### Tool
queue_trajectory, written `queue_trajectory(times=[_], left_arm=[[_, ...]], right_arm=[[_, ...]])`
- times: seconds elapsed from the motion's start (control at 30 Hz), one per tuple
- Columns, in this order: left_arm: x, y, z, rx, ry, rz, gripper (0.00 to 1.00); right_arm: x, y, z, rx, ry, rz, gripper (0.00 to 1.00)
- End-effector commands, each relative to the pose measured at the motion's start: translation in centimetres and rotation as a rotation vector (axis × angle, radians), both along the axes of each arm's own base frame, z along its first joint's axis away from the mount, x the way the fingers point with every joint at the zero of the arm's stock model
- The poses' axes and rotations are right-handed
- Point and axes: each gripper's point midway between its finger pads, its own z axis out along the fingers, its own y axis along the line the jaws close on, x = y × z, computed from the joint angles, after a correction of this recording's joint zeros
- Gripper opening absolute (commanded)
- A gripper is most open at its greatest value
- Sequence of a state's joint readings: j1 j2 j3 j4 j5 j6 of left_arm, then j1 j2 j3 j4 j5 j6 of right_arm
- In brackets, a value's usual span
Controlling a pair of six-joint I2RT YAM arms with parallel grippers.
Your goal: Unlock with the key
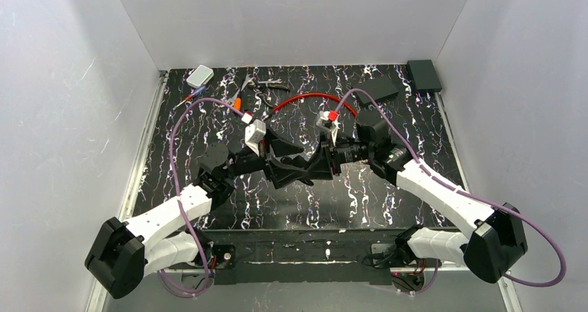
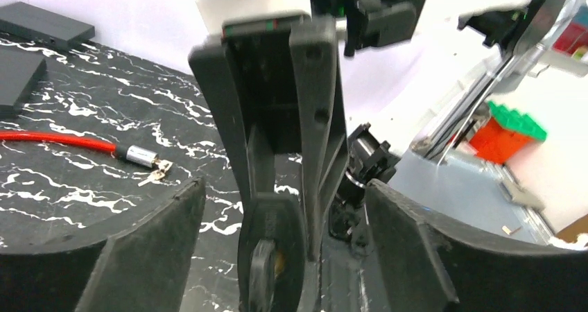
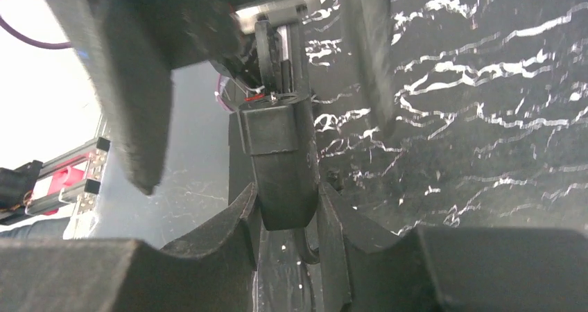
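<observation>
While the right gripper (image 3: pixel 286 195) is squeezing tight on a black block-shaped piece (image 3: pixel 277 142), I am trying to make out what that piece is. It could be the lock body or a fat key head, and I cannot tell which from either wrist view. A thin ring (image 3: pixel 265 45) is showing at its far end. A dull brassy glint (image 2: pixel 279 260) is peeking out beside it in the left wrist view, too small to name.

The left gripper (image 2: pixel 284 187) is gaping wide, its fingers (image 2: pixel 149 256) sitting either side of the right gripper's without touching the piece. The two are meeting over the marbled table (image 1: pixel 347 194), nearer the arm bases than the red cable (image 1: pixel 312 97), which is lying in a curve on the tabletop. The cable's silver end (image 2: pixel 139 155) is resting flat, and a small bunch of keys (image 2: pixel 156 173) is lying just beside it, with no gripper near. Beyond the cable, some hand tools (image 1: pixel 267 84) are lying by the back wall.

To my eye the job is looking early. The keys by the cable are lying untouched, no key is showing seated in a keyhole, and nothing is sitting visibly released. What is left, I am guessing, is getting a key into the lock, turning it and pulling the lock free.
</observation>
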State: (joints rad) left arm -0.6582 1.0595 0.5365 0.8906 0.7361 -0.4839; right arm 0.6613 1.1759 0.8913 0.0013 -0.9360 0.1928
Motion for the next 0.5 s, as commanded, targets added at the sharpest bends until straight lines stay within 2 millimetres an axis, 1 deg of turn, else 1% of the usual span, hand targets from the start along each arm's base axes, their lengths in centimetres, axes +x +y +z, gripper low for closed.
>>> queue_trajectory(times=[0.0, 0.03, 0.07, 0.13, 0.2, 0.27, 0.37, 0.4, 0.47], left_arm=[[1.6, 0.5, 2.8, -0.058, -0.081, 0.093, 0.93], [2.2, 0.9, 2.7, -0.051, -0.076, 0.132, 0.97], [2.9, 1.3, 2.7, -0.048, -0.078, 0.174, 0.98], [4.2, 2.3, 2.7, -0.043, -0.082, 0.259, 0.98], [5.7, 3.7, 2.8, -0.043, -0.086, 0.363, 0.98], [7.4, 5.2, 2.5, -0.019, -0.097, 0.481, 0.98], [9.4, 7.2, 1.6, 0.073, -0.140, 0.635, 0.98], [10.0, 7.9, 1.3, 0.101, -0.152, 0.683, 0.98], [10.7, 9.1, 1.0, 0.139, -0.176, 0.758, 0.98]], right_arm=[[0.7, 0.0, 1.1, 0.051, -0.054, -0.091, 0.01], [1.0, -0.1, 0.8, 0.050, -0.045, -0.118, 0.01], [1.3, -0.1, 0.6, 0.052, -0.034, -0.151, 0.01], [2.3, -0.1, 0.2, 0.064, -0.018, -0.229, 0.01], [3.4, -0.3, -0.9, 0.055, 0.019, -0.319, 0.01], [4.6, -0.2, -1.9, 0.050, 0.067, -0.388, 0.01], [7.0, 0.2, -3.9, 0.019, 0.154, -0.504, 0.01], [7.8, 0.4, -4.9, -0.002, 0.189, -0.536, 0.01], [9.5, 1.0, -6.7, -0.047, 0.250, -0.594, 0.01]])
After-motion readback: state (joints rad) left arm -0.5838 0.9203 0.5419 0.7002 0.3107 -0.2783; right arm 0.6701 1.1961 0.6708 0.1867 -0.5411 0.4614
